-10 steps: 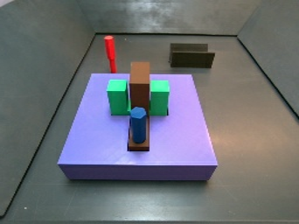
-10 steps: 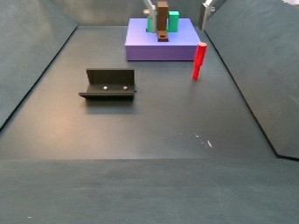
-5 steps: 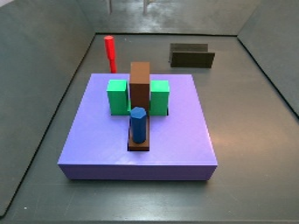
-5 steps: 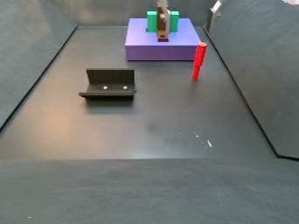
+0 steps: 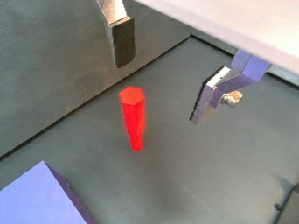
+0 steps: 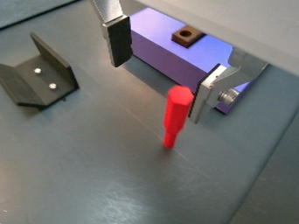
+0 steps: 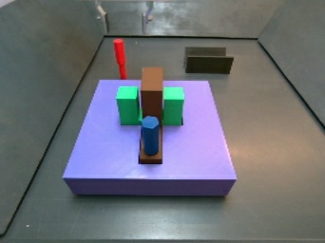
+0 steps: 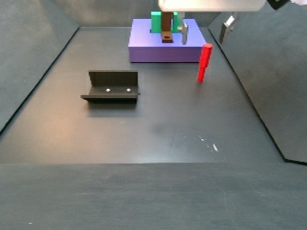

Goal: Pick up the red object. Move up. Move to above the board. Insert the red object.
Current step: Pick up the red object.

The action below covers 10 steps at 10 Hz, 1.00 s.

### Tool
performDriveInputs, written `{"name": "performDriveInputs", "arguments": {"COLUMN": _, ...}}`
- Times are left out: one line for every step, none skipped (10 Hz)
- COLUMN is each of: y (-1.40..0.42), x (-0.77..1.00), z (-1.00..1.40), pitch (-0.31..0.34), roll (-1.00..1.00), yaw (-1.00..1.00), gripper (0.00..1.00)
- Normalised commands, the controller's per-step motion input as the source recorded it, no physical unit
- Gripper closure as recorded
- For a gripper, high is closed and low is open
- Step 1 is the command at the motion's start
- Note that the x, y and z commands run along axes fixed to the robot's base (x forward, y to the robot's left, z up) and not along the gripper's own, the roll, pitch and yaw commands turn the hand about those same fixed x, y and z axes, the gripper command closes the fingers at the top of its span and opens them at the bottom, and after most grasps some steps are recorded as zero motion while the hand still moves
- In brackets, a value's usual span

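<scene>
One thin bright-red rod-shaped peg (image 7: 120,58) stood upright on the dark grey table (image 8: 144,135), at the upper left of a side view and just beyond the far left corner of the large flat lavender-purple board (image 7: 155,142). In a side view (image 8: 204,63) the red peg stood at the upper right of the frame, just beside the board's (image 8: 164,50) near right corner; whether the two touched could not be told. In both wrist views the red peg (image 5: 133,117) (image 6: 176,115) rose from the table between the two flat silver fingers (image 5: 121,35) (image 6: 115,38) of the end effector (image 5: 169,65) (image 6: 163,63), which was spread wide apart above it, with neither pad touching the peg. In a side view only the fingertips of the end effector (image 7: 124,12) showed at the top edge, above the peg.

On the board stood a tall brown block (image 7: 152,92) flanked by two green blocks (image 7: 128,103), with a shorter blue peg (image 7: 150,135) in front, seated in a brown base. A dark L-shaped fixture (image 8: 113,86) (image 6: 38,73) stood on the table well apart from the peg, at the left of a side view.
</scene>
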Motion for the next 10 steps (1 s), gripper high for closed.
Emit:
{"name": "performDriveInputs", "arguments": {"y": -0.14, "x": -0.32, "z": -0.15, "pitch": -0.107, "roll": -0.02, "yaw": 0.00, "gripper": 0.00}}
{"name": "performDriveInputs", "arguments": {"y": -0.15, "x": -0.30, "z": -0.14, "pitch": -0.100, "roll": -0.02, "yaw": 0.00, "gripper": 0.00}}
{"name": "performDriveInputs", "arguments": {"y": -0.15, "x": -0.22, "z": -0.15, "pitch": -0.094, "roll": -0.03, "yaw": 0.00, "gripper": 0.00}}
{"name": "performDriveInputs", "arguments": {"y": -0.19, "x": -0.19, "z": -0.23, "pitch": -0.117, "roll": 0.00, "yaw": 0.00, "gripper": 0.00}}
{"name": "performDriveInputs", "arguments": {"y": -0.07, "x": -0.19, "z": -0.43, "pitch": -0.127, "roll": 0.00, "yaw": 0.00, "gripper": 0.00}}
{"name": "performDriveInputs", "arguments": {"y": 0.00, "x": -0.04, "z": -0.48, "pitch": -0.093, "roll": 0.00, "yaw": 0.00, "gripper": 0.00}}
{"name": "performDriveInputs", "arguments": {"y": 0.00, "x": 0.00, "z": -0.50, "pitch": -0.081, "roll": 0.00, "yaw": 0.00, "gripper": 0.00}}
{"name": "performDriveInputs", "arguments": {"y": 0.02, "x": 0.00, "z": -0.42, "pitch": -0.049, "roll": 0.02, "yaw": 0.00, "gripper": 0.00}}
{"name": "performDriveInputs", "arguments": {"y": 0.05, "x": 0.00, "z": -0.31, "pitch": -0.013, "roll": 0.05, "yaw": 0.00, "gripper": 0.00}}
{"name": "performDriveInputs", "arguments": {"y": 0.00, "x": 0.00, "z": -0.18, "pitch": 0.000, "roll": 0.02, "yaw": 0.00, "gripper": 0.00}}
